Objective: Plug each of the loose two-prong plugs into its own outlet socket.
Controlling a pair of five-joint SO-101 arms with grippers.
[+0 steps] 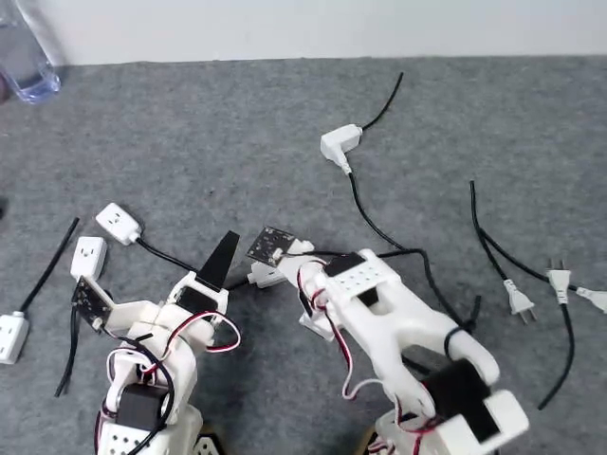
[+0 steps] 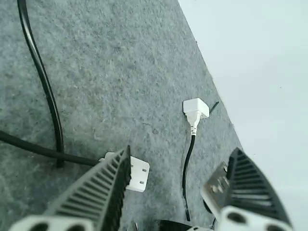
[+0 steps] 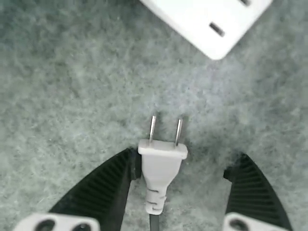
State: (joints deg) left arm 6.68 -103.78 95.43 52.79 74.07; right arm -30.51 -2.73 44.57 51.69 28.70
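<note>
Straddling a two-prong plug (image 3: pixel 161 161) that lies on the grey carpet (image 3: pixel 57 72), the right gripper (image 3: pixel 185 160) has its fingers spread, one touching the plug's body and the other apart, so nothing is pinched yet. The prongs point toward an outlet socket (image 3: pixel 207 19) just ahead, but its slotted face is turned up, so they are not lined up for insertion. The left gripper (image 2: pixel 182 156) hangs spread over that socket, probably to brace it. Its slots hold nothing. Farther off, other sockets (image 1: pixel 119 221) and loose plugs (image 1: pixel 517 301) lie unmated
</note>
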